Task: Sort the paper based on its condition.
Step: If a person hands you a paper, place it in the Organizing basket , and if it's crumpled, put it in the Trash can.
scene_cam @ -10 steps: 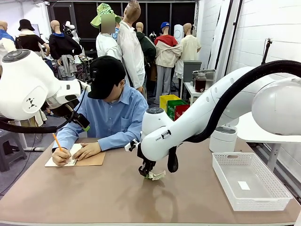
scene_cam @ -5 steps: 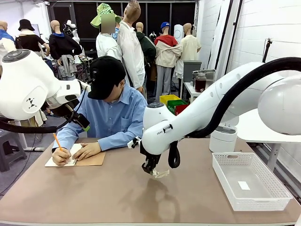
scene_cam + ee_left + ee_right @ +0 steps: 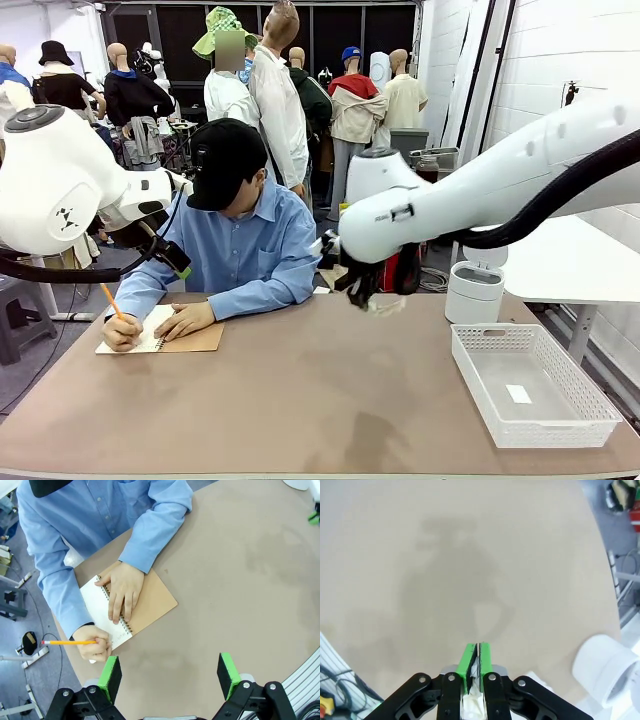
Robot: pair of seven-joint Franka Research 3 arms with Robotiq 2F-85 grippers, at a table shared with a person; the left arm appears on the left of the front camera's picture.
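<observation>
A crumpled piece of white paper (image 3: pixel 386 303) hangs well above the table, toward its far right, pinched in my right gripper (image 3: pixel 368 297). In the right wrist view the green pads (image 3: pixel 468 661) press together on the paper (image 3: pixel 473 699), with bare table far below. My left gripper (image 3: pixel 169 676) stands open, high over the table's left side, nothing between its pads. Below it a person's hands (image 3: pixel 121 591) rest on a kraft-covered spiral notebook (image 3: pixel 152 601), one holding a pencil.
A white lidded bin (image 3: pixel 474 291) stands at the far right, seen too in the right wrist view (image 3: pixel 607 670). A white mesh tray (image 3: pixel 530 432) with a tiny scrap sits near right. The person writes in the notebook (image 3: pixel 195 340) at far left.
My right arm has risen from the table's middle and swung right and away, carrying the crumpled paper. The left arm stayed still. The person's pencil hand shifted slightly.
</observation>
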